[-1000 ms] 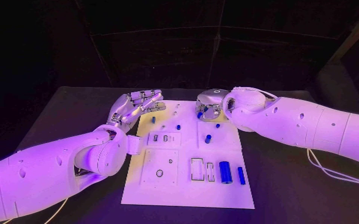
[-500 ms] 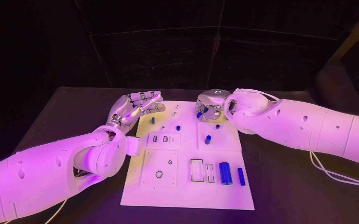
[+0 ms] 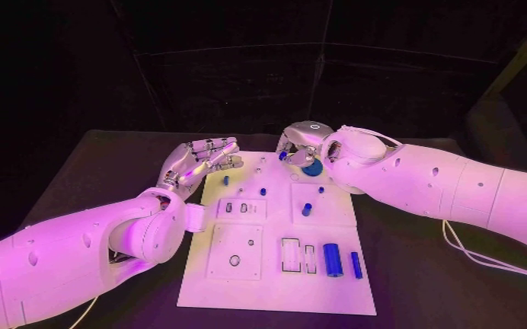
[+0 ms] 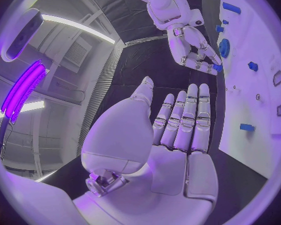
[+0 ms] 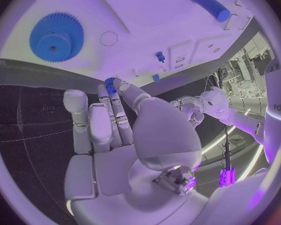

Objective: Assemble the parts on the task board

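The white task board is laid flat on the black table, and small blue parts are spread over it: 2 blue cylinders are seen lying side by side near the board's near right corner, beside rectangular recesses, and several short blue pegs are placed around the middle. A blue gear is shown lying flat on the board in the right wrist view; in the head view it is partly hidden under the right hand. A small blue part is pinched between the thumb and a finger of the right hand at the board's far edge, the other fingers being held together beside it. The left hand is held over the board's far left corner with fingers straight and nothing grasped, as is confirmed by the left wrist view. Dark walls are seen behind the table.
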`<move>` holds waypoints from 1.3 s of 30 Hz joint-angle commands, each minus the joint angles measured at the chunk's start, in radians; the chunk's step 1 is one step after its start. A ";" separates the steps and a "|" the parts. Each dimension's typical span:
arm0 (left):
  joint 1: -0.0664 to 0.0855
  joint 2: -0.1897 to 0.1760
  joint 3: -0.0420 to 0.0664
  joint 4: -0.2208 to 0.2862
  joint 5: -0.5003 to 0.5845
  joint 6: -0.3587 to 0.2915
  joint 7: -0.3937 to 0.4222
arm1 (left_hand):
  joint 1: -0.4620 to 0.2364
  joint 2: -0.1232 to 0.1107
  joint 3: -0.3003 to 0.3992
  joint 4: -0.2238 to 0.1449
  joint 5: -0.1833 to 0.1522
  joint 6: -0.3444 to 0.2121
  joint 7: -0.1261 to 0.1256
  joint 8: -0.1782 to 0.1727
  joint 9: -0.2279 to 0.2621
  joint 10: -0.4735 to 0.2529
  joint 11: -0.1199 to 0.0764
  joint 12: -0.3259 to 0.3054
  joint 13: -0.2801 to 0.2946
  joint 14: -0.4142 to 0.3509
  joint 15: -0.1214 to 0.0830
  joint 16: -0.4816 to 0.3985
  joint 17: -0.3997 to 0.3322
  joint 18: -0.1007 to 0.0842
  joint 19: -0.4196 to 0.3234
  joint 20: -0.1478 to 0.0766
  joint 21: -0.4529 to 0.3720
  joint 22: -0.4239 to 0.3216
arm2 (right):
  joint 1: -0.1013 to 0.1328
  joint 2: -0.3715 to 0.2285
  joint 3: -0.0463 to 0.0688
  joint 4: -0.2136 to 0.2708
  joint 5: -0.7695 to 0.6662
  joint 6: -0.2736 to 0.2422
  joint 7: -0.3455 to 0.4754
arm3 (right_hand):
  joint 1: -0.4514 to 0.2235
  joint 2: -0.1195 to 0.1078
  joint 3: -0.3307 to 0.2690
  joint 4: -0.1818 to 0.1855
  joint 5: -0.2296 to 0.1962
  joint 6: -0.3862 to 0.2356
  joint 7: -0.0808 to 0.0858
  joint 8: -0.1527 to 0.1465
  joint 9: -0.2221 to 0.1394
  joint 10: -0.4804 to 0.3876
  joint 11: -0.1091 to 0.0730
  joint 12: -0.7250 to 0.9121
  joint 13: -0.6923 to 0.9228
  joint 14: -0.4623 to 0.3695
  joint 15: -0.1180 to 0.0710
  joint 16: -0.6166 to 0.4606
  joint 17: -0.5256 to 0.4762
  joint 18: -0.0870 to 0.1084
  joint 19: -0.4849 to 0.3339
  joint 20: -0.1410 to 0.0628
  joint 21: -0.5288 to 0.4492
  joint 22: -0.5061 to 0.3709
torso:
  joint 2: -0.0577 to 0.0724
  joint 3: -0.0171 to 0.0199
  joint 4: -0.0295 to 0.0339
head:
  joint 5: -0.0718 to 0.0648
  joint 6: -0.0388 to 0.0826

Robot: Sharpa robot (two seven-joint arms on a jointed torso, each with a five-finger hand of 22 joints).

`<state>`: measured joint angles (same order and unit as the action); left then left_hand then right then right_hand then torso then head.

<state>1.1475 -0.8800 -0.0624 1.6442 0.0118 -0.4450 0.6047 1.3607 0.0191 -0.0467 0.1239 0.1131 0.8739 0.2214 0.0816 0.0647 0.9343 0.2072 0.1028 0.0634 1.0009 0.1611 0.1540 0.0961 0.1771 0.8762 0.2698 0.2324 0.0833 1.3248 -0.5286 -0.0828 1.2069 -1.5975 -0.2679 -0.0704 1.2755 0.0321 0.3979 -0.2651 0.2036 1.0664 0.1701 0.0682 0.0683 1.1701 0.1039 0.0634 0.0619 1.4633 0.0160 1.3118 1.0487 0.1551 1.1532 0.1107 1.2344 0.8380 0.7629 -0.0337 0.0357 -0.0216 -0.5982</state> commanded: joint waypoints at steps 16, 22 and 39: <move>0.005 0.009 0.001 -0.007 -0.007 0.018 0.003 | -0.002 0.010 -0.003 -0.004 0.000 -0.005 0.041 -0.003 -0.001 -0.007 0.002 -0.007 -0.001 0.009 0.000 -0.005 -0.001 0.006 0.006 -0.001 -0.001 -0.002 | 0.002 0.115 0.002 -0.110 0.007 -0.008 0.012 | -0.005 -0.024 0.024 0.009 -0.023 -0.008 0.009 -0.005 -0.001 -0.012 0.004 -0.002 0.001 0.027 0.007 0.006 -0.004 -0.016 -0.002 0.006 0.010 0.003 | 0.004 0.0006 -0.0011 | 0.014 -0.001; 0.007 0.012 0.001 -0.008 -0.007 0.017 0.004 | -0.002 0.010 -0.003 -0.004 0.000 -0.005 0.041 -0.004 -0.001 -0.008 0.003 -0.007 -0.001 0.010 0.000 -0.005 -0.001 0.006 0.007 -0.001 -0.001 -0.002 | 0.002 0.133 0.002 -0.125 0.007 0.013 0.013 | -0.006 -0.026 0.028 0.012 -0.029 -0.008 0.010 -0.005 -0.001 -0.013 0.005 -0.002 0.001 0.026 0.008 0.007 -0.004 -0.016 -0.003 0.007 0.011 0.002 | 0.005 0.0009 -0.0020 | 0.018 -0.003; 0.013 0.013 0.001 -0.006 -0.007 0.014 0.004 | -0.002 0.011 -0.003 -0.004 0.000 -0.005 0.041 -0.004 -0.001 -0.008 0.003 -0.008 -0.001 0.010 0.000 -0.005 -0.001 0.006 0.007 -0.001 -0.001 -0.002 | 0.002 0.163 0.002 -0.158 0.008 0.061 0.007 | -0.008 -0.031 0.035 0.016 -0.037 -0.012 0.011 -0.005 -0.001 -0.018 0.006 -0.002 0.001 0.025 0.009 0.007 -0.009 -0.015 -0.007 0.008 0.011 0.000 | 0.006 -0.0009 -0.0019 | 0.025 -0.004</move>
<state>1.1588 -0.8675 -0.0624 1.6355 0.0116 -0.4404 0.6033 1.3607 0.0191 -0.0466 0.1240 0.1131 0.8738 0.2214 0.0816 0.0649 0.9306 0.2109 0.0986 0.0636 1.0009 0.1611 0.1540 0.0963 0.1771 0.8762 0.2698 0.2325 0.0827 1.3243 -0.3676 -0.0818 1.0507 -1.5902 -0.2277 -0.0658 1.2698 0.0119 0.4264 -0.2501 0.1721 1.0591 0.1772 0.0686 0.0683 1.1590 0.1071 0.0637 0.0621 1.4669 0.0195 1.3127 1.0404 0.1553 1.1493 0.1146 1.2384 0.8393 0.7683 -0.0336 0.0332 0.0019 -0.6023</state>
